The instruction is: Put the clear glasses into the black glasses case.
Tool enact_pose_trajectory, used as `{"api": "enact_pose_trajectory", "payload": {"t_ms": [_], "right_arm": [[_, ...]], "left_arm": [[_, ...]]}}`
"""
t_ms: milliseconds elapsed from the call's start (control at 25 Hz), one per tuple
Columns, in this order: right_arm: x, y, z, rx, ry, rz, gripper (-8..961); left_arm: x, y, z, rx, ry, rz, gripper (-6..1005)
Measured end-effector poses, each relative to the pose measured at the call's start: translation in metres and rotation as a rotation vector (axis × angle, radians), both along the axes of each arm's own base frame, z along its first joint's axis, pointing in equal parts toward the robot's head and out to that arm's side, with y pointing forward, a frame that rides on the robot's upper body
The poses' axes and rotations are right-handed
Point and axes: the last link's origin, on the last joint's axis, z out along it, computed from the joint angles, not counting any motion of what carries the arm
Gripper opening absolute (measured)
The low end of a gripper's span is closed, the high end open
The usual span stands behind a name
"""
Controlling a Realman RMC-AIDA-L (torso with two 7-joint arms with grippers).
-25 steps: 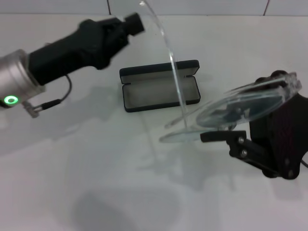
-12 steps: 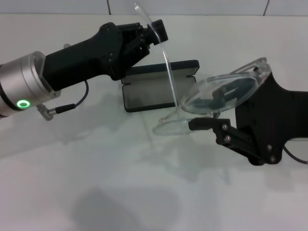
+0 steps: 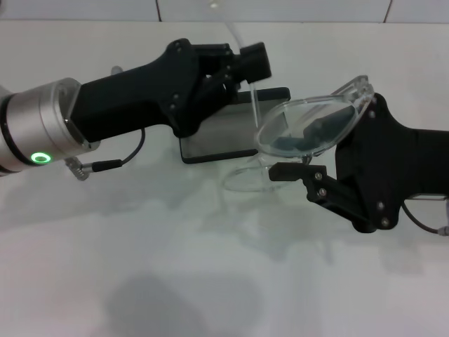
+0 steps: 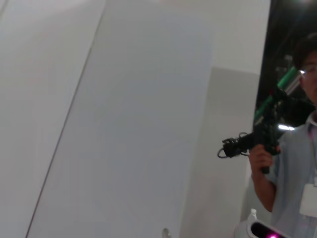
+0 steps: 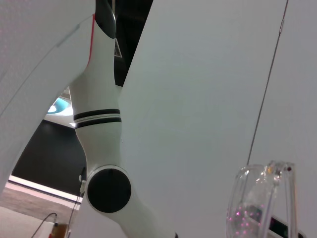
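The clear glasses [image 3: 319, 112] hang above the table with my right gripper [image 3: 291, 151] shut on the lens, one finger behind it and one below. One clear temple arm [image 3: 251, 112] stands upright and curves up past the tip of my left gripper [image 3: 256, 60], which touches or nearly touches it. The black glasses case [image 3: 217, 137] lies open on the table behind them, grey lining up, its left part hidden by the left arm. In the right wrist view, part of the clear glasses [image 5: 257, 203] shows at the edge.
The white table [image 3: 175, 267] stretches towards the front. A thin cable [image 3: 119, 163] hangs from the left arm near the table. A person holding a camera rig [image 4: 267, 134] stands far off in the left wrist view.
My left gripper has swung right and forward, over the case, up to the upright temple arm. My right gripper has carried the glasses left and back, towards the case.
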Motion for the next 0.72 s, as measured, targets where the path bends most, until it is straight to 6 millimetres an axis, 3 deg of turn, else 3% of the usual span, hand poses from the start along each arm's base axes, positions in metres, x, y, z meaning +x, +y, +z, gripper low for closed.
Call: {"api": "enact_pose_trajectory", "payload": {"t_ms": [440,720], "right_arm": [[-0.002,-0.016,0.012,0.005,0.055,0.083,110],[-0.011,-0.021,0.012,0.013,0.066,0.146,111]], "left_arm": [[-0.014,0.004,0.011,0.082,-0.018,0.076,59],[-0.017,0.01,0.008,0.094,0.005,0.116,59]]}}
